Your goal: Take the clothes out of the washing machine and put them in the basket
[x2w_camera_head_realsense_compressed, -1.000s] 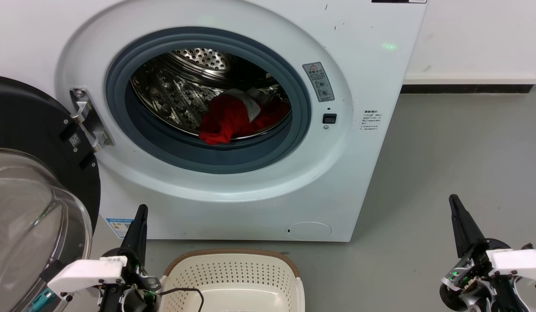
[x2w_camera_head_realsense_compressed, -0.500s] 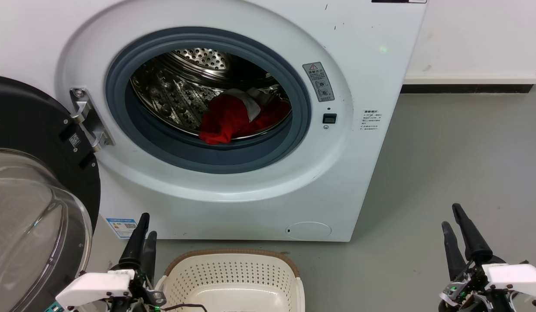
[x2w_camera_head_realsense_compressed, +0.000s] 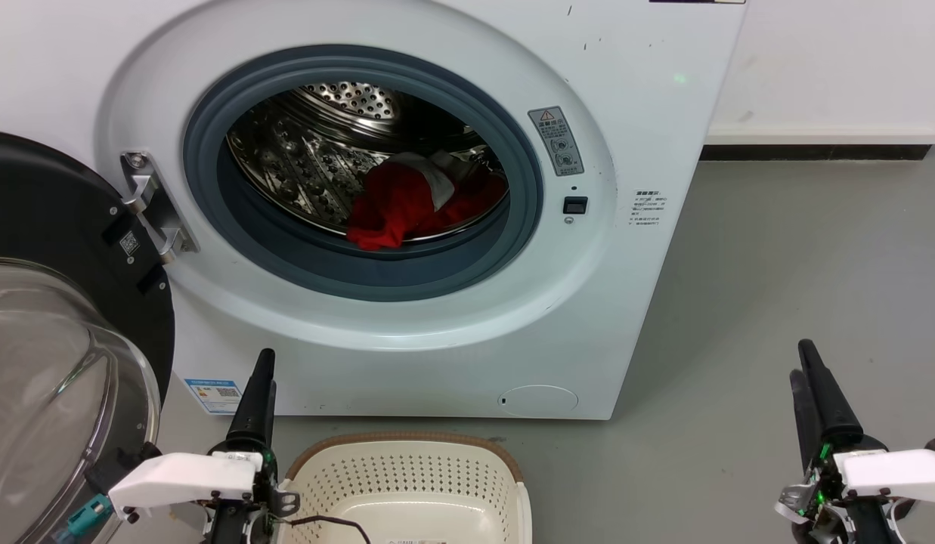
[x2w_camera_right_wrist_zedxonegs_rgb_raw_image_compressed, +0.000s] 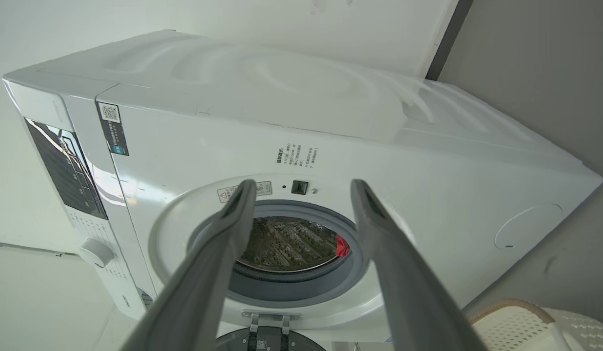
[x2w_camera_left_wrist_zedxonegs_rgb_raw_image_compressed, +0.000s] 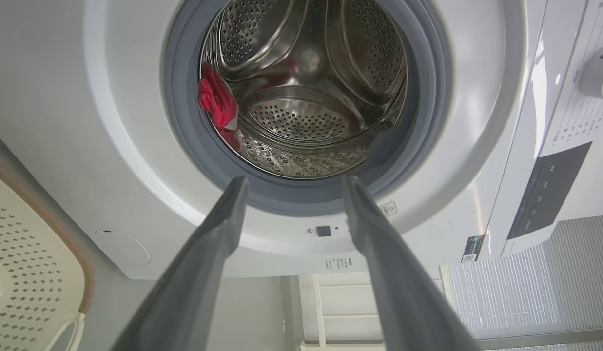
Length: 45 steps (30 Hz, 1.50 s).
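Clothes (x2w_camera_head_realsense_compressed: 407,204): red heap low in the washing machine (x2w_camera_head_realsense_compressed: 626,113) drum, long axis eight-to-two o'clock, lying at one o'clock from the nearer left gripper (x2w_camera_head_realsense_compressed: 263,361) and ten o'clock from the right gripper (x2w_camera_head_realsense_compressed: 800,361), both jaws parted and empty, basket (x2w_camera_head_realsense_compressed: 407,440) at six.

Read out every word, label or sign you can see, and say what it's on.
Nothing can be quoted.
Warning sticker on the washing machine, right of the porthole: red triangle sign, print too small.
White label further right: too small to read.
Blue sticker at the machine's lower left: QR code, print blurred.
QR sticker on the door: no words.
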Tool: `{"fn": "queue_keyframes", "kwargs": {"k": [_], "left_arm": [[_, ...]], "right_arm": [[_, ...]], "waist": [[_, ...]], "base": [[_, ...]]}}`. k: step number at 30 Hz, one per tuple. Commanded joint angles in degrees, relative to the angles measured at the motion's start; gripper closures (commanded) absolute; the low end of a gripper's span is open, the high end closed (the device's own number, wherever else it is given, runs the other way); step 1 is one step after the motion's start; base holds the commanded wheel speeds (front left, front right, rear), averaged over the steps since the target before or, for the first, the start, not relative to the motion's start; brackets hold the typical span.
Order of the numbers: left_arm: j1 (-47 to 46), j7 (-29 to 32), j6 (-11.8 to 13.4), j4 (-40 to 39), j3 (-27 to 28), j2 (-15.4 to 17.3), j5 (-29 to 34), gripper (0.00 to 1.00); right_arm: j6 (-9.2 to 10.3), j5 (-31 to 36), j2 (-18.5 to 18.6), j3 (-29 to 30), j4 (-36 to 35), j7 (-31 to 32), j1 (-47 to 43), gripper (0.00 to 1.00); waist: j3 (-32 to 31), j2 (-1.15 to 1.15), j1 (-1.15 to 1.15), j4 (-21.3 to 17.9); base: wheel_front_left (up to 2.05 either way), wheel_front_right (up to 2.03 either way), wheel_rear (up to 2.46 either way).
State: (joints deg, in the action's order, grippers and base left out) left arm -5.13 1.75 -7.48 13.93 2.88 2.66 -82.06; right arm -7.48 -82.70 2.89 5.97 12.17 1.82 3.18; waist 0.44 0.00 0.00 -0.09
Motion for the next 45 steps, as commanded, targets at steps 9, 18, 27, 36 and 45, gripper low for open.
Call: {"fn": "queue_keyframes", "kwargs": {"k": [9,18,27,36,45], "left_arm": [[-2.35,-2.57,0.22,-3.24,-1.26,0.17,12.84,0.0],[-2.89,-4.52,1.12,-4.15,-3.72,0.18,24.01,0.0],[-3.16,-6.13,2.33,-4.41,-5.34,0.2,32.27,0.0],[-3.43,-7.76,3.27,-4.16,-6.7,0.2,40.33,0.0],[-3.48,-9.25,4.0,-3.54,-7.48,0.23,47.75,0.0]], "right_arm": [[-0.01,14.77,0.06,-1.12,-4.74,-2.65,-0.11,0.0],[-0.01,26.61,0.05,-2.13,-6.95,-4.61,-0.87,0.0],[-0.01,37.14,0.06,-2.89,-7.51,-6.17,-1.53,0.0],[-0.01,45.73,0.05,-3.0,-7.3,-7.82,-2.0,0.0],[-0.01,52.83,0.05,-2.86,-6.61,-9.33,-2.47,0.0]], "waist": [[0.1,0.0,0.0,-0.11],[0.08,0.0,0.0,-0.11],[0.1,0.0,0.0,-0.1],[0.17,0.0,0.0,0.01],[0.11,0.0,0.0,0.06]], "base": [[0.0,0.0,0.0],[0.0,0.0,0.0],[0.0,0.0,0.0],[0.0,0.0,0.0],[0.0,0.0,0.0]]}}
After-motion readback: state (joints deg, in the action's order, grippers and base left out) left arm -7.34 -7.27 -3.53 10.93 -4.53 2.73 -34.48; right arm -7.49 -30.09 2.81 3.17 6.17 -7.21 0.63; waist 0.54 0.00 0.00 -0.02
